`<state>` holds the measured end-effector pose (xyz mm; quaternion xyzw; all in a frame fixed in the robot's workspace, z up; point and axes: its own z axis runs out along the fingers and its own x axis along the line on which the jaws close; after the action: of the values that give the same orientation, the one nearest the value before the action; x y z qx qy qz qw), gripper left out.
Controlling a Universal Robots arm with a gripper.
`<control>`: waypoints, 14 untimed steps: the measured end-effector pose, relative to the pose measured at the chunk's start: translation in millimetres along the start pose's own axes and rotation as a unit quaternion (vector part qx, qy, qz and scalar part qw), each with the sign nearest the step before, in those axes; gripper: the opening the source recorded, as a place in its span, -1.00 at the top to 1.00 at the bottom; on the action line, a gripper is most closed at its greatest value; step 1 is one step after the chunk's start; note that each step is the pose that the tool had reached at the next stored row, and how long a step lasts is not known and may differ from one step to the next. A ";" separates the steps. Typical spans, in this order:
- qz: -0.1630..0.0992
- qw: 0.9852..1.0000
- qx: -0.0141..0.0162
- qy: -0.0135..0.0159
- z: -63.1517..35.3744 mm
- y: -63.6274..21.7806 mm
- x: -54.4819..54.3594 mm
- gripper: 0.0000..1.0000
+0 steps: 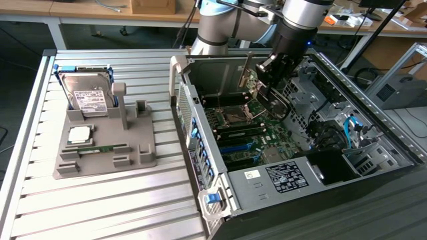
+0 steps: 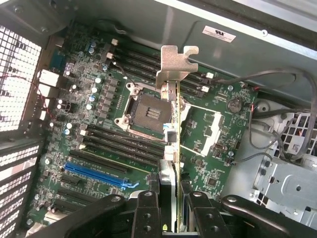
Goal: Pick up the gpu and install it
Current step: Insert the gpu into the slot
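Robot arm reaches down into an open PC case lying on its side on a slatted metal worktop. The black pincer sits inside the case, over the green motherboard, toward the end of the case nearest the arm's base. It grips the gpu, seen in the exterior view as a thin tan strip standing roughly upright, just on the exterior view's left of the pincer body. In the wrist view the pincer is partly closed, w/ its two black fingers pressed in on either side of the gpu. The card shows edge-on as a narrow line running away from the camera and ending in its silver-tan bracket. Beneath the card lies the motherboard, w/ the empty CPU socket just beside the card's line and a blue expansion slot off to one side, apart from the card. Whether the card's lower edge touches the board can't be told. On the worktop at the exterior view's left, well apart from the case, a grey holder carries a silver hard drive propped upright, a square processor chip and a small green RAM stick lying flat.
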<state>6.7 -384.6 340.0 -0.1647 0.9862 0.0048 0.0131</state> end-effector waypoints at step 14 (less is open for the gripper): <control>-0.026 1.000 -0.001 0.000 0.0 0.0 0.0 0.47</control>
<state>6.8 -384.6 339.9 -0.1907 0.9815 0.0052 0.0130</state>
